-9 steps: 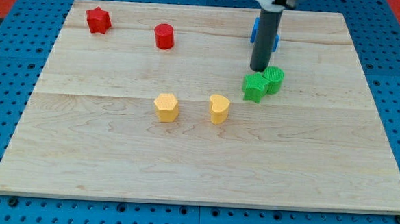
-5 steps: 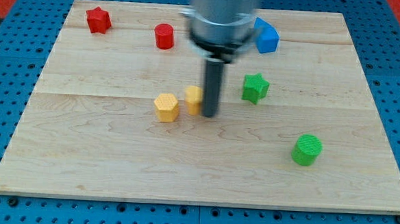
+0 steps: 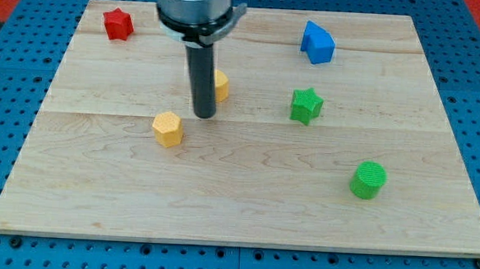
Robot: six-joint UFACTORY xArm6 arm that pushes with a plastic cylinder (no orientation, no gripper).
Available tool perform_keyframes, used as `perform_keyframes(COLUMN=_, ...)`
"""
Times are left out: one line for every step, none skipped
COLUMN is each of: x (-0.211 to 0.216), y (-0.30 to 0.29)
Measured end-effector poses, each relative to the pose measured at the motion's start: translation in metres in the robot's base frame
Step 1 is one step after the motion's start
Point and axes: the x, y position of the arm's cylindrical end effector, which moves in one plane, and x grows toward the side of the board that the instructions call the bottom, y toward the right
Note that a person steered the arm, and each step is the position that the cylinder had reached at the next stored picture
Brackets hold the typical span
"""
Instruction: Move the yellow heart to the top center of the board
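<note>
The yellow heart (image 3: 221, 86) lies a little left of the board's middle, in its upper half, mostly hidden behind my rod. My tip (image 3: 204, 114) rests on the board just below and left of the heart, touching or almost touching it. A yellow hexagonal block (image 3: 167, 129) sits lower left of the tip, apart from it.
A red star (image 3: 117, 23) sits at the top left. A blue block (image 3: 317, 43) sits at the top right. A green star (image 3: 306, 105) is right of centre and a green cylinder (image 3: 368, 180) is at the lower right. The wooden board (image 3: 244, 209) lies on a blue pegboard.
My rod moved left. The yellow heart moved up the board. The yellow hexagon shifted left. The red cylinder no longer shows, hidden behind the arm.
</note>
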Motion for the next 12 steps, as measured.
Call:
perform_keyframes(x=-0.051, y=-0.036)
perform_keyframes(x=-0.067, y=-0.053)
perform_keyframes(x=-0.039, y=-0.049)
perform_keyframes(x=-0.039, y=-0.015)
perform_keyframes(x=-0.067, y=0.050)
perform_keyframes(x=-0.073, y=0.065)
perform_keyframes(x=-0.103, y=0.056)
perform_keyframes(x=-0.133, y=0.094)
perform_keyframes(x=-0.156, y=0.067)
perform_keyframes(x=-0.170, y=-0.011)
perform_keyframes(x=-0.160, y=0.031)
perform_keyframes(x=-0.138, y=0.024)
